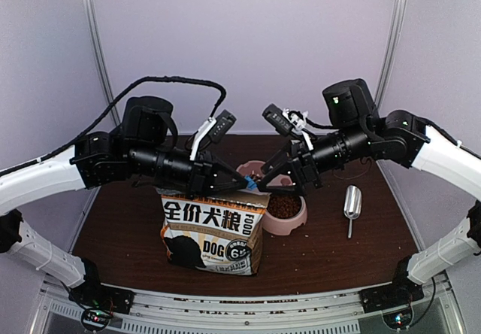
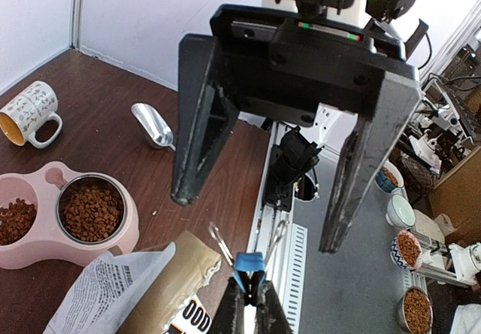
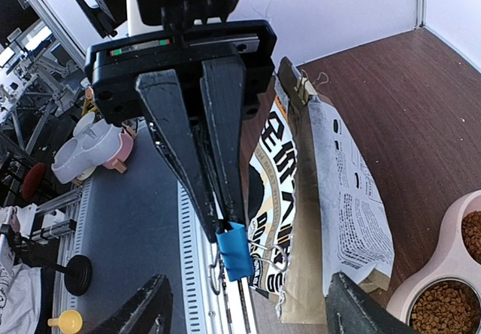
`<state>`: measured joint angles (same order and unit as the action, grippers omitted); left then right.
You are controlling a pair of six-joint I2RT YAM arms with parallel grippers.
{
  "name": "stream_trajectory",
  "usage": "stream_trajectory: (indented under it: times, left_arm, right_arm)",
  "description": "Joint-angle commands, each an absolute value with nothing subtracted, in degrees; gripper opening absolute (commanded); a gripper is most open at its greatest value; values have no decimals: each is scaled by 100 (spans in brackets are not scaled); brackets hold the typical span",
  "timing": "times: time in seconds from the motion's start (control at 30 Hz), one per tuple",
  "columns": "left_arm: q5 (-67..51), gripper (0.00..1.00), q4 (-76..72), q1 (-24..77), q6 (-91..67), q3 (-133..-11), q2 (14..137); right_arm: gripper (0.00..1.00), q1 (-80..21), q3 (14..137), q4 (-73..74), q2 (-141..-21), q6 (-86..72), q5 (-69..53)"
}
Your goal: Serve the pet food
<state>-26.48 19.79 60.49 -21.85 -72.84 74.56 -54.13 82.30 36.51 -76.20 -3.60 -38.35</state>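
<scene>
My left gripper [image 1: 239,184] [image 2: 252,283] is shut on a blue binder clip [image 1: 251,184] [image 2: 249,262] [image 3: 234,250], held beside the top right corner of the kraft "DOG" bag [image 1: 214,232] [image 2: 150,285] [image 3: 323,198]. The clip looks apart from the bag. My right gripper [image 1: 282,187] [image 3: 248,283] is open and faces the clip, with its fingers [image 2: 197,146] either side of it. Reddish-brown pet food [image 1: 284,206] [image 2: 90,210] [image 3: 445,309] lies in the pink double bowl [image 1: 279,225] [image 2: 52,174] [image 3: 440,262] just right of the bag.
A metal scoop [image 1: 352,201] [image 2: 152,126] lies on the brown table right of the bowl. A patterned mug [image 2: 28,112] lies on its side at the far side. The table's front rail [image 1: 248,308] runs just in front of the bag.
</scene>
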Motion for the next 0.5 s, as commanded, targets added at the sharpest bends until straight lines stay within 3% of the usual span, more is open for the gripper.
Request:
stream_trajectory:
  times: [0.0, 0.17, 0.47]
  left_arm:
    - [-2847, 0, 1817, 6065, -2071, -7277, 7350]
    - [-2987, 0, 1819, 6065, -1989, -7277, 7339]
    - [-3031, 0, 1873, 6064, -1936, -7308, 7355]
  right_arm:
    - [72, -5396, 8322, 3387, -7709, -504, -4178]
    - [71, -5398, 8446, 3326, -7870, -544, -4503]
    - [60, -5403, 8551, 3260, -7969, -598, -4732]
